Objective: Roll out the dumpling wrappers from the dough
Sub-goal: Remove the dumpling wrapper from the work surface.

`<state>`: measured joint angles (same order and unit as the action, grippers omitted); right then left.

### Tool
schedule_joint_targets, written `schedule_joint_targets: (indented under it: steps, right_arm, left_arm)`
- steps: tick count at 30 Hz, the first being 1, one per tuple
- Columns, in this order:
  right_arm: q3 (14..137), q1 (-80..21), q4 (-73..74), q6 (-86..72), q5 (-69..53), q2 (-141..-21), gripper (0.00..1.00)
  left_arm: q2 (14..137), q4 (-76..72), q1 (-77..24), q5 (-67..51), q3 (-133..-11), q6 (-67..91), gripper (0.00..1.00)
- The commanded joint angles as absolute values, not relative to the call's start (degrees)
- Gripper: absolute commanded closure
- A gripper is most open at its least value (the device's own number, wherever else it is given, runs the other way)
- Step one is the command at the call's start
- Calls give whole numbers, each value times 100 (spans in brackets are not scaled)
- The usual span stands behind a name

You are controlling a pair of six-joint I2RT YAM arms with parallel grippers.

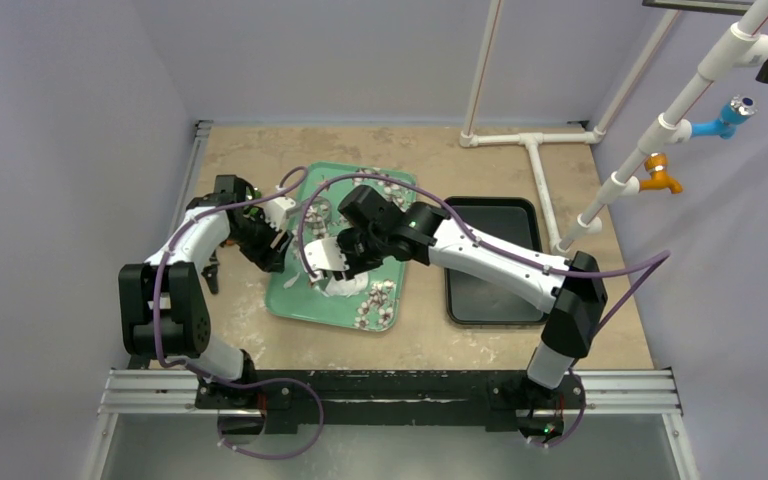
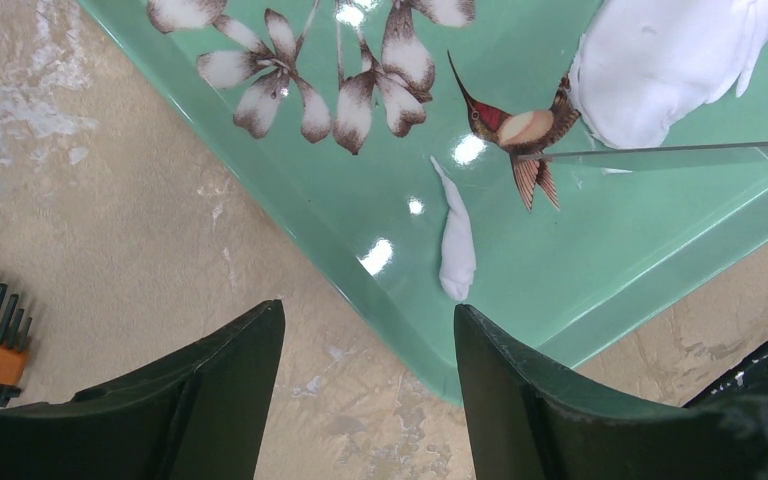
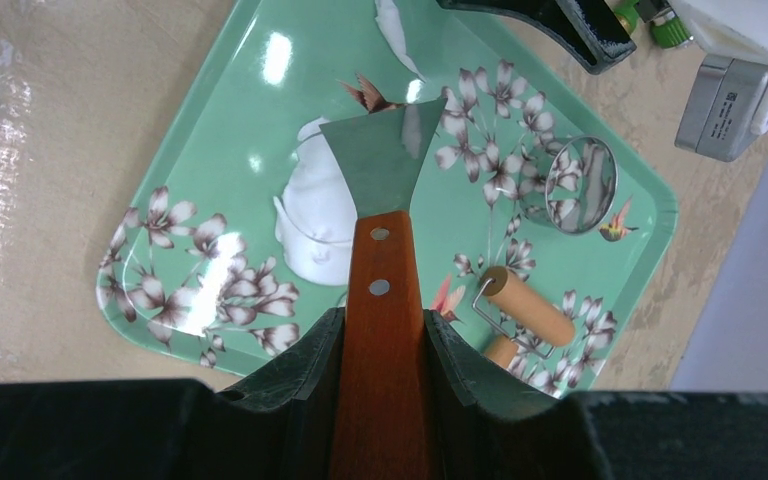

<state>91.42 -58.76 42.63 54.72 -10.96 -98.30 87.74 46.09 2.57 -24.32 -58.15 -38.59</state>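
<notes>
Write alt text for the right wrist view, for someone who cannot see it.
The right gripper clamps a wooden-handled scraper, its metal blade reaching over flattened white dough on a green flowered tray. A glass cup and a small wooden roller lie on the tray at picture right.

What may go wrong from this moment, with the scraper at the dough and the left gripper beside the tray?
1. The scraper, held shut in the right gripper, has its blade over the dough; soft dough may stick to it and tear.
2. A small dough strip lies apart near the tray edge; it could be left behind.
3. The open left gripper hangs at that edge and might nudge the tray.
</notes>
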Motion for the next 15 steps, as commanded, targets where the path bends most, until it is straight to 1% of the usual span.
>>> schedule_joint_targets:
  steps: [1, 15]
  right_arm:
    - [9050, -5880, 3895, 5512, -994, -9585, 100]
    - [8618, -5925, 3793, 5366, -1005, -9472, 100]
  left_arm:
    - [8714, 4533, 303, -2601, -5781, -3907, 37]
    - [8755, 4576, 303, -2637, -5792, -3937, 37]
